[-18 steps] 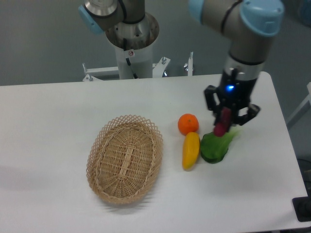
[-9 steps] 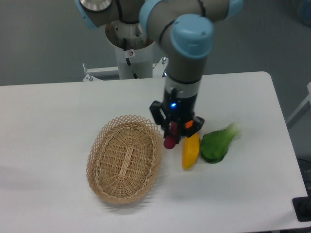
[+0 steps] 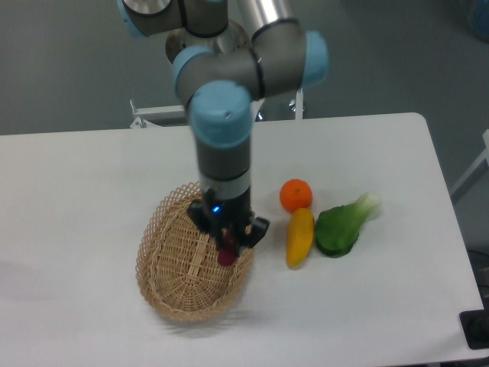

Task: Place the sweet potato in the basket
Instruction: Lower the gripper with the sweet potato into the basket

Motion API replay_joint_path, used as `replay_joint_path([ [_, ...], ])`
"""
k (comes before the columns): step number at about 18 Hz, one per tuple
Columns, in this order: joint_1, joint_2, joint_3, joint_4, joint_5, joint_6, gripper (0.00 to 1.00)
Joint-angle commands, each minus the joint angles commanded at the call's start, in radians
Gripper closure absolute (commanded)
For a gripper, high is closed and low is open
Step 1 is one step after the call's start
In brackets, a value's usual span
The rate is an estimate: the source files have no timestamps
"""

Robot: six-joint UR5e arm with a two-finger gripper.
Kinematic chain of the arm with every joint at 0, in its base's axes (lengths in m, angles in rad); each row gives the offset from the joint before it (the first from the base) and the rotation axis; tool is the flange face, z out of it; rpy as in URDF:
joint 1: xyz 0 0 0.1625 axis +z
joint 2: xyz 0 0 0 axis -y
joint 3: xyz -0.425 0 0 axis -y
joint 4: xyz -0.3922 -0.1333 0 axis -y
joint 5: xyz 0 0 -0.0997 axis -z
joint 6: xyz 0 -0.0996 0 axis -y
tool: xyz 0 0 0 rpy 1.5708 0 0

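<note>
- In the fixed camera view, you see the claw pointing down over the right half of the basket, with the arm's upright wrist section above it hiding part of the basket's far rim.
- The claw is clamped on the sweet potato, whose reddish-purple lower end pokes out below the fingers; only that end shows.
- You can place the sweet potato over the basket's inside, near its right rim; whether it touches the wicker floor you cannot tell from this angle.
- The basket lies on the white tabletop, left of centre, its long axis running toward you and slightly tilted.
- To the right of the basket you see a yellow vegetable lying lengthwise, just beside the basket but apart from it.
- An orange fruit sits touching the far end of the yellow vegetable.
- A leafy green vegetable lies just right of the yellow one, its pale stem end pointing up and to the right.
</note>
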Motion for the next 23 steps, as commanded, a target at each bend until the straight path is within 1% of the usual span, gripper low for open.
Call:
replay_joint_path([
  [3,-0.022,-0.049,-0.028,0.048,0.022,0.0,0.61],
  [4,-0.023,-0.063,-0.037,0.055,0.025,0.003,0.61],
  [8,-0.028,-0.081,-0.052,0.059,0.045,0.009,0.6],
  [12,-0.028,-0.086,-0.054,0.057,0.046,0.029,0.59],
  [18,-0.038,-0.083,-0.08,0.057,0.048,0.038,0.59],
  [19,-0.042,-0.083,-0.081,0.057,0.048,0.038,0.58],
  [20,-0.042,-0.083,-0.081,0.057,0.048,0.038,0.55],
  [23,-0.063,-0.082,-0.089,0.056,0.048,0.038,0.55],
])
